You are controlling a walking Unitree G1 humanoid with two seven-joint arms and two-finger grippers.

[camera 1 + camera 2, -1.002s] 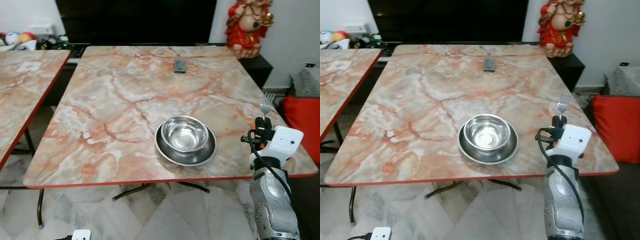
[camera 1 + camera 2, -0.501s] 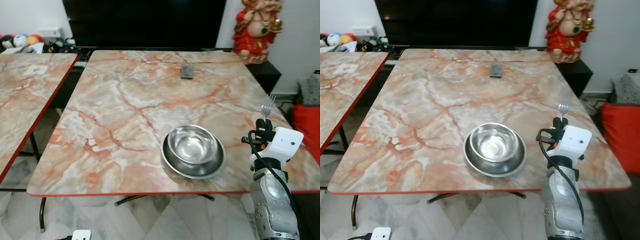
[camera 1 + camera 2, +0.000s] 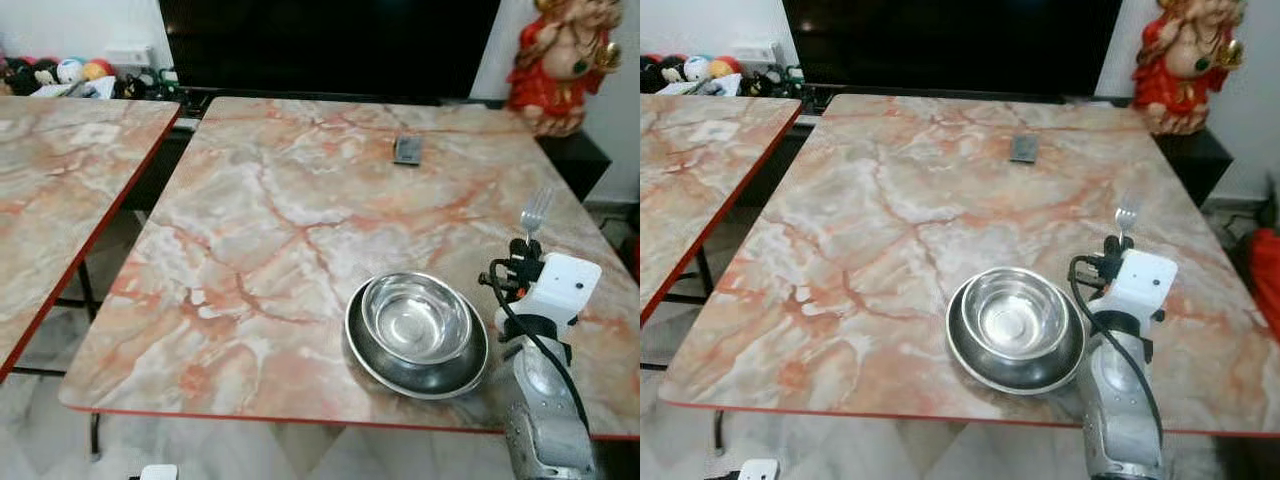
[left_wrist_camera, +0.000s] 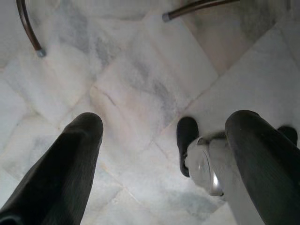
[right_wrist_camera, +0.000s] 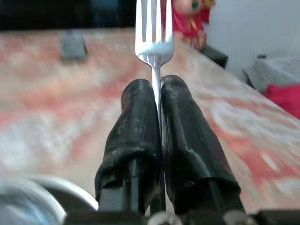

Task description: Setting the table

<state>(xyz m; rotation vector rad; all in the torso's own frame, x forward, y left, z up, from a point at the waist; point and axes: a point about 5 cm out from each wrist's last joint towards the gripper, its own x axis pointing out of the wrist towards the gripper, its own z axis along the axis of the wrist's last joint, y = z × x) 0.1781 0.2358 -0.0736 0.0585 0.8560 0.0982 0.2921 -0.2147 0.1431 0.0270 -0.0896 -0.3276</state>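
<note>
A marbled surface (image 3: 300,200) filled the frame, with a bowl (image 3: 416,318) nested in a plate (image 3: 372,358) at lower right. Beside them the right gripper (image 5: 158,89) stood clamped on a level fork (image 5: 153,33), probably for laying alongside. The left gripper (image 4: 161,140) hung spread apart above the floor.

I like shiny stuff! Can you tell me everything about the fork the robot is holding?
The shiny silver metal fork has four thin tines on a slim neck. It is held level, tines pointing forward, its stem pinched between the two black fingers of the right gripper, which hide its lower handle. It is held above the right side of the orange marbled table, just right of the steel bowl nested in a steel plate. Only the gripper touches it.
</note>
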